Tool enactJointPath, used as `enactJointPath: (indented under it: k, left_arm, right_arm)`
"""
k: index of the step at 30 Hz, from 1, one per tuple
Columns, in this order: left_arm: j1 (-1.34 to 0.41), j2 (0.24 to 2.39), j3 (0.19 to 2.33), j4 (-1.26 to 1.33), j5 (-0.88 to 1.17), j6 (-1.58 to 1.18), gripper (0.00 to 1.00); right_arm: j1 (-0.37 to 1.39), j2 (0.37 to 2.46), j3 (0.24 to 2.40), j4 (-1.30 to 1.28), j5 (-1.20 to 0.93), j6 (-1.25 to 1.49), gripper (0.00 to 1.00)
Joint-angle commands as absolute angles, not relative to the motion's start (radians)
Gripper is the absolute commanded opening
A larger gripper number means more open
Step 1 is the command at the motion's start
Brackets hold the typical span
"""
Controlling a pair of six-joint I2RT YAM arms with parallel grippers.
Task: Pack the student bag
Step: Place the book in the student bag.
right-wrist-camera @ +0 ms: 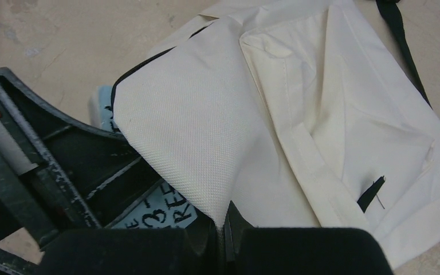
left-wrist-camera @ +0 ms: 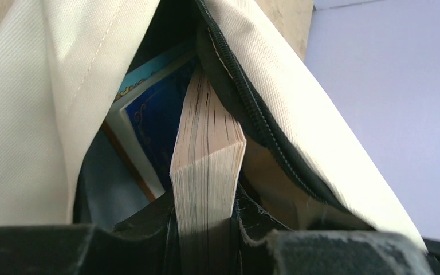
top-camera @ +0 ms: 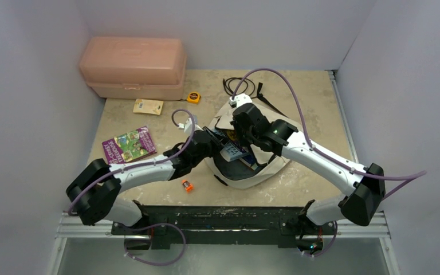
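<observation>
Location: we find the student bag (top-camera: pixel 252 175) lying near the middle of the table (top-camera: pixel 315 114), its mouth turned toward the left arm.
Left jaws: the left gripper (left-wrist-camera: pixel 203 246) pinches a thick paperback (left-wrist-camera: pixel 206 166) by its near end, with the leading end already inside the opening.
Right jaws: the right gripper (right-wrist-camera: pixel 224 229) is pressed together on a thin fold of the bag's cream flap, lifting it to hold the mouth open.
Contents: a blue-covered book (left-wrist-camera: pixel 154 120) sits inside, just beside the paperback.
Risk one: we judge the paperback's far corner may catch the zipper (left-wrist-camera: pixel 252 109), which lies against its right side. Pushing on would then drag the bag rather than fill it.
Risk two: only a thin fold is held, so the flap may slip from the right pinch and the mouth would drop onto the paperback.
Risk three: both wrists crowd the opening, and a careless withdrawal could knock them together.
Edges: the opening is a narrow wedge bounded by zipper and flap.
Room: free space lies left of the paperback, over the blue-covered book. A purple book (top-camera: pixel 129 144) lies well apart to the left, and a small orange object (top-camera: pixel 187 185) lies just beside the left forearm, where a sweep could strike it.
</observation>
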State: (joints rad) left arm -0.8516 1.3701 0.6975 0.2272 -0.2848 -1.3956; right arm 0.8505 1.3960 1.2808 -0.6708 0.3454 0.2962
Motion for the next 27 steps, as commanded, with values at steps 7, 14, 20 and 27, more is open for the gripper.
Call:
enactJointPath:
  k: [7,14,20,27]
  left_arm:
    - [-0.903,1.482,0.964,-0.008,-0.490,-1.497,0.27]
    - [-0.903,1.496,0.926,-0.085,-0.332,-1.569,0.49]
    - [-0.907,1.514,0.905,-0.059,-0.294,-1.566,0.53]
    - [-0.907,1.617,1.002,-0.076,-0.277,-1.577,0.39]
  right_arm:
    - [0.853,1.324,1.298,-0.592,0.320,0.324,0.00]
    - [0.851,1.322,1.283,-0.584,0.316,0.319,0.00]
    - [0.851,1.311,1.282,-0.583,0.310,0.322,0.00]
    - [0.851,1.305,1.279,-0.584,0.297,0.329,0.00]
